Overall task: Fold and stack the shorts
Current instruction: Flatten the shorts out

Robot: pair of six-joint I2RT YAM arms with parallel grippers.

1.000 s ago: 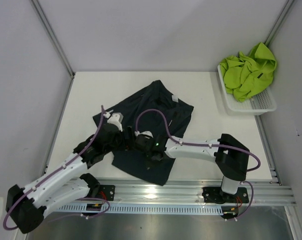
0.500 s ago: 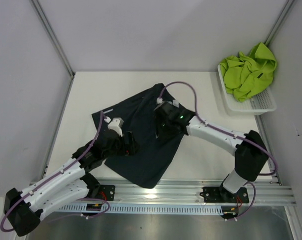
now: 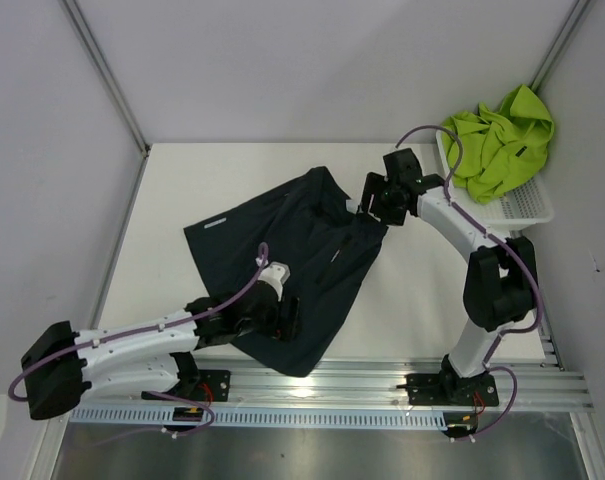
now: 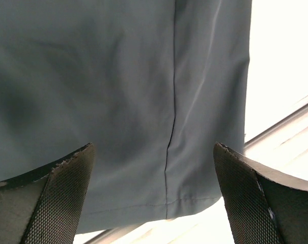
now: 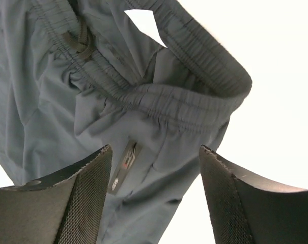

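Observation:
The dark navy shorts [image 3: 282,250] lie spread flat in the middle of the table, waistband toward the far right. My left gripper [image 3: 294,318] hovers open over their near hem; in the left wrist view the seam and hem [image 4: 169,152] lie between my open left gripper [image 4: 152,147]. My right gripper [image 3: 364,205] stands open just above the waistband corner; the right wrist view shows the gathered waistband [image 5: 194,101] and drawstring [image 5: 80,40] beyond the open right gripper [image 5: 155,148], nothing held. The lime green shorts [image 3: 497,140] sit bunched in the basket.
A white mesh basket [image 3: 522,212] stands at the far right corner of the table. The metal rail [image 3: 382,385] runs along the near edge, just beyond the shorts' hem. Grey walls close in the left, back and right sides.
My right gripper swept from the near middle of the dark shorts to the far right, opened and let the fabric go. The left gripper shifted right toward the near hem.

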